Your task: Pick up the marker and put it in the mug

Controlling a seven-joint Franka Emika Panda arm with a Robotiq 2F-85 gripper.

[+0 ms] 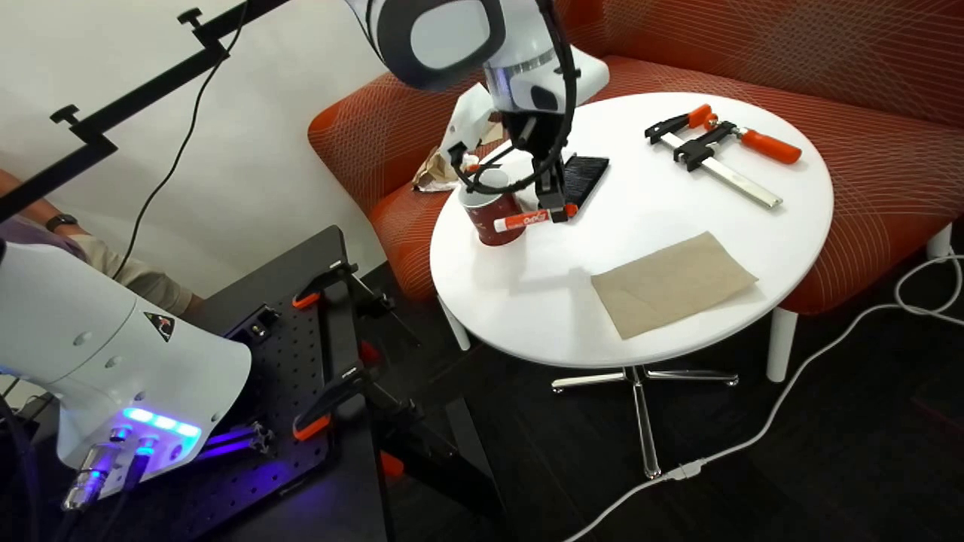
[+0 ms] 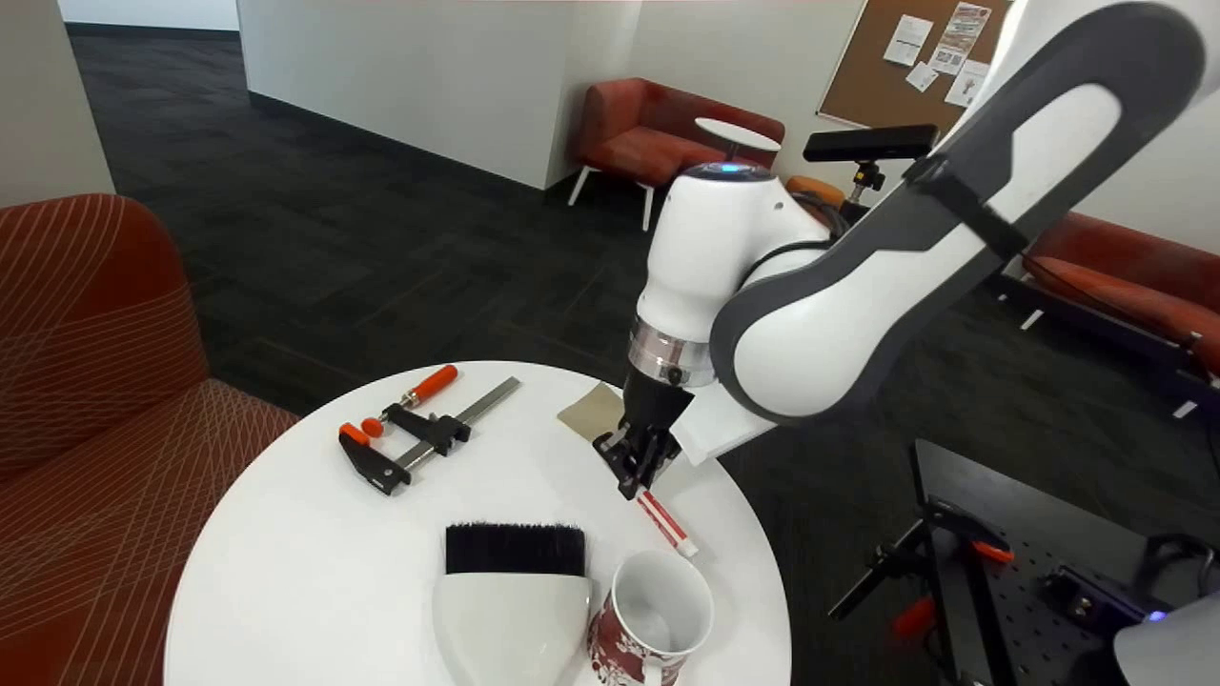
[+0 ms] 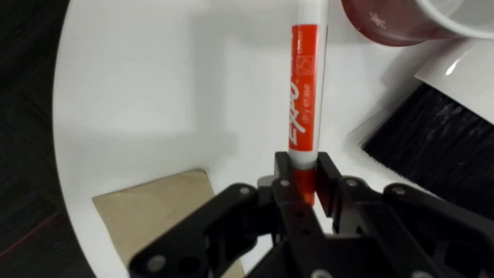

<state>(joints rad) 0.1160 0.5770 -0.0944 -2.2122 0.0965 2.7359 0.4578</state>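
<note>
The marker [image 1: 520, 220], white and red with an orange-red cap end, is held in my gripper [image 1: 559, 214]. The wrist view shows my fingertips [image 3: 303, 160] shut around the cap end of the marker [image 3: 304, 88]. It lies roughly level, above the table, its white end pointing away from the fingers. In an exterior view the marker [image 2: 667, 524] slants down from the gripper [image 2: 637, 476] towards the mug [image 2: 620, 643]. The dark red mug [image 1: 486, 217] stands upright with its white inside showing. In the wrist view the mug [image 3: 386, 23] is at the upper right, beside the marker.
A white dustpan brush [image 2: 515, 619] with black bristles lies right beside the mug. An orange-and-black clamp [image 1: 704, 154] lies farther off on the round white table [image 1: 527, 316]. A brown paper sheet [image 1: 674, 284] lies near the edge. A red sofa [image 1: 866, 173] borders the table.
</note>
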